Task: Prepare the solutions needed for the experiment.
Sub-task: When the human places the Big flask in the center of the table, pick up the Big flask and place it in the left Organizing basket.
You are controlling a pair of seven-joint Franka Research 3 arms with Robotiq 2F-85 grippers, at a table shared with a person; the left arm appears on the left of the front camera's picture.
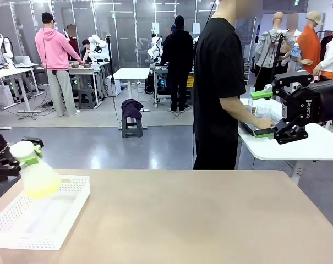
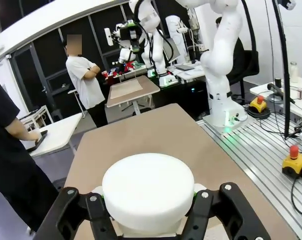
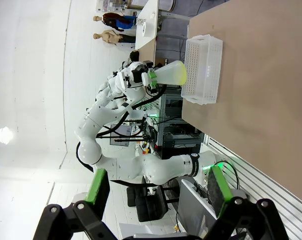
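Note:
My left gripper (image 1: 15, 157) is shut on the neck of a frosted conical flask (image 1: 38, 177), holding it tilted over a white mesh basket (image 1: 72, 206). A little pale yellow-green solution (image 1: 42, 190) pools in the flask's base. In the left wrist view the flask's white round stopper (image 2: 148, 191) sits between the fingers of my left gripper (image 2: 148, 212). My right gripper (image 1: 263, 114) hangs open and empty, high at the right, off the table. The right wrist view shows my right gripper (image 3: 157, 192) open, with the flask (image 3: 169, 74) and basket (image 3: 203, 70) far off.
The tan table (image 1: 199, 220) stretches bare to the right of the basket. A person in black (image 1: 216, 88) stands beyond the far edge, hands at a white side table (image 1: 298, 146) close to my right gripper.

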